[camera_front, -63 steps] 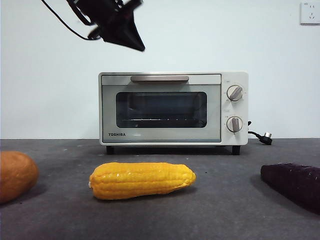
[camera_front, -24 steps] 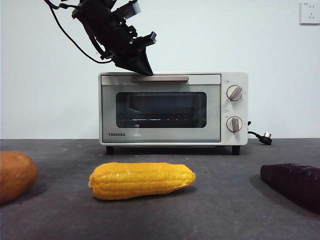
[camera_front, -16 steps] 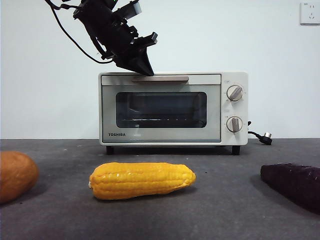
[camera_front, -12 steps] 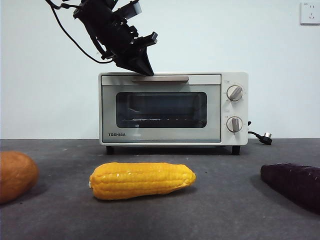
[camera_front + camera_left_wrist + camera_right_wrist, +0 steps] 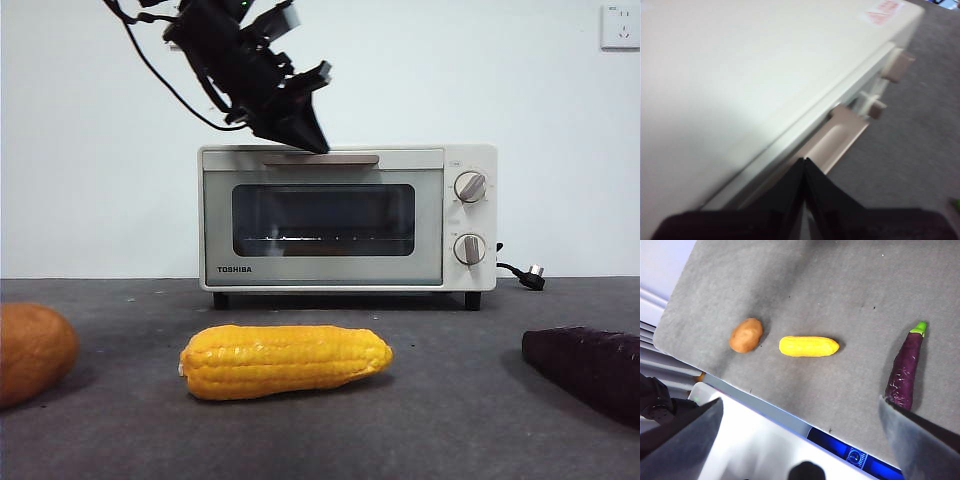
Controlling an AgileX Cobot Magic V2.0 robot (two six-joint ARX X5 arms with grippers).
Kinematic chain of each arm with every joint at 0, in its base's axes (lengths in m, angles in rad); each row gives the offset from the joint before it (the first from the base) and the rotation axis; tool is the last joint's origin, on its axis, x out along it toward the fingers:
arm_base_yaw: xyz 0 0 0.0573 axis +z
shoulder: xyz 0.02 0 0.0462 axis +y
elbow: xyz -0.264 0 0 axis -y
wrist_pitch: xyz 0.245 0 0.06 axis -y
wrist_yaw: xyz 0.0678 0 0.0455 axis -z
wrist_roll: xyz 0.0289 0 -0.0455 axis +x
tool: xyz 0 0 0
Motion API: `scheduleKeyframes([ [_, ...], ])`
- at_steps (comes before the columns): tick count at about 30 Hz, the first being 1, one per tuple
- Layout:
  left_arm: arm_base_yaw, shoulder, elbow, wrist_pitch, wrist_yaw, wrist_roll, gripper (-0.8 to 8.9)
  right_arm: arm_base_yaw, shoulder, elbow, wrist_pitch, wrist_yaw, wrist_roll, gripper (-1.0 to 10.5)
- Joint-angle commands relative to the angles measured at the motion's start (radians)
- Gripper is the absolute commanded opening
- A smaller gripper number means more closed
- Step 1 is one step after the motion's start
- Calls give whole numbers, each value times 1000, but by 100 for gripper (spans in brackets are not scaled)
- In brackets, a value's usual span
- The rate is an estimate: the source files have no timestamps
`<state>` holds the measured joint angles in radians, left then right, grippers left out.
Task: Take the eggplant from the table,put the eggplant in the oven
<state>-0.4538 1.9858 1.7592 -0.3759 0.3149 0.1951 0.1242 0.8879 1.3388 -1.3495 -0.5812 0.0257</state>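
Oven (image 5: pixel 347 216): door closed, only its wire rack visible inside | left gripper (image 5: pixel 313 143): jaws pressed together, tip at the oven's bar handle (image 5: pixel 320 159) | right gripper (image 5: pixel 800 405): jaws spread, high over table (image 5: pixel 450 400) | eggplant (image 5: pixel 588 368): on table, in front of the oven's knob side, well apart from both grippers.

yellow corn cob (image 5: pixel 285 361), orange-brown vegetable (image 5: pixel 33 351), wall socket (image 5: pixel 619 26)

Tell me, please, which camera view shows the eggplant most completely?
The right wrist view: the eggplant lies whole on the table, green stem cap included. The front view shows only one dark purple end, cut off by the picture's edge. The left wrist view shows only a bit of the green stem cap, at the right edge.
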Motion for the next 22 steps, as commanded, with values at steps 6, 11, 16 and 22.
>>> scheduleKeyframes([
  [6,-55,79,-56,-106,-20,18,-6,1,-2,1,15,-2,-12,599],
  [11,-90,79,-56,-125,-18,18,-6,1,-2,1,16,-2,-24,599],
  [16,-132,79,-56,-161,60,17,-6,1,-1,1,18,-2,-31,599],
  [22,-193,79,-56,-172,60,18,-6,1,8,1,20,6,-34,599],
])
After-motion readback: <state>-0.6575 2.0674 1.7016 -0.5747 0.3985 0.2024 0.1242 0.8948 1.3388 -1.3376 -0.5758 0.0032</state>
